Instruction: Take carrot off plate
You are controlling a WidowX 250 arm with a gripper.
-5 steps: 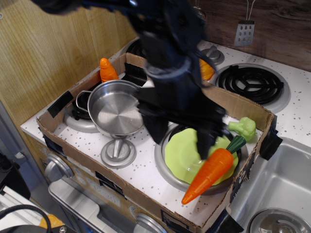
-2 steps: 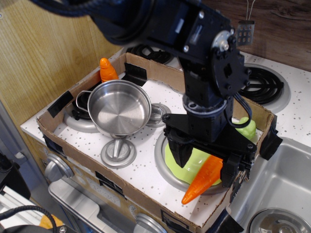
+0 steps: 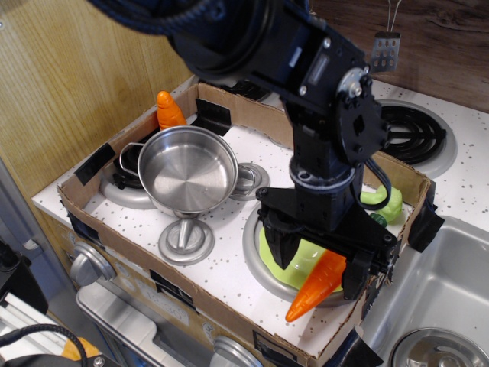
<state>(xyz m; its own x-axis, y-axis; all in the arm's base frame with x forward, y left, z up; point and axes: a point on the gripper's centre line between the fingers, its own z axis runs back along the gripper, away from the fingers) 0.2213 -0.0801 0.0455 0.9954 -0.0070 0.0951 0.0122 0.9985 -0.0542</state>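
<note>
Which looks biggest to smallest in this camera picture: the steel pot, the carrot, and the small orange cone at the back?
1. Steel pot, clearly largest.
2. Carrot, though the arm hides its upper part.
3. Small orange cone, smallest; it sits farther back, which shrinks it somewhat.

You see a glossy orange plastic carrot (image 3: 318, 286) on a smooth lime plastic plate (image 3: 284, 256), a polished steel pot (image 3: 187, 168), matt brown cardboard walls (image 3: 145, 251) and a speckled white countertop (image 3: 229, 264).

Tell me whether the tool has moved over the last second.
Yes. The black tool came down and toward the camera, from higher above the plate to straddling the long orange toy carrot on the round lime-green plate.
</note>
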